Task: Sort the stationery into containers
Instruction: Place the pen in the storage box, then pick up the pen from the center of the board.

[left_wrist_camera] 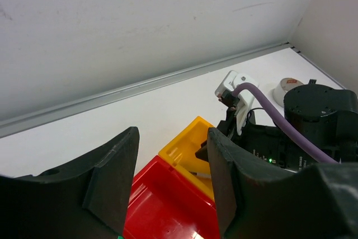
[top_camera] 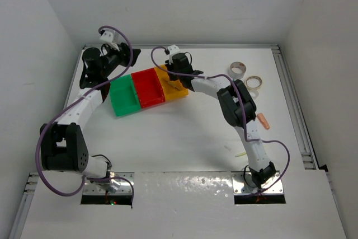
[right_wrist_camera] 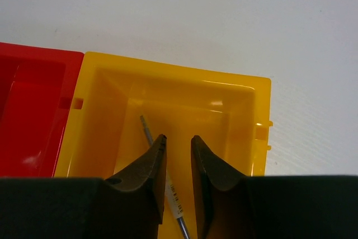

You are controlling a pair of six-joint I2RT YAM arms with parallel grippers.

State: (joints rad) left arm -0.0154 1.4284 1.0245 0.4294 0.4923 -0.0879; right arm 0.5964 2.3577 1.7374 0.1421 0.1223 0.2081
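The three containers stand in a row: green (top_camera: 124,98), red (top_camera: 149,88) and yellow (top_camera: 174,87). My right gripper (right_wrist_camera: 178,140) hangs open over the yellow bin (right_wrist_camera: 168,68). A thin grey pen (right_wrist_camera: 147,130) lies on the bin's floor, partly hidden under the left finger and held by neither. My left gripper (left_wrist_camera: 172,138) is open and empty, behind the bins, looking over the red bin (left_wrist_camera: 168,205) and yellow bin (left_wrist_camera: 187,144). Three tape rolls (top_camera: 239,69) (top_camera: 254,81) lie at the back right. A short orange-pink stick (top_camera: 263,120) lies by the right arm.
A pale thin stick (top_camera: 240,153) lies near the right arm's base. The right arm's wrist (left_wrist_camera: 313,121) and its purple cable crowd the yellow bin's far side. White walls enclose the table at the back and both sides.
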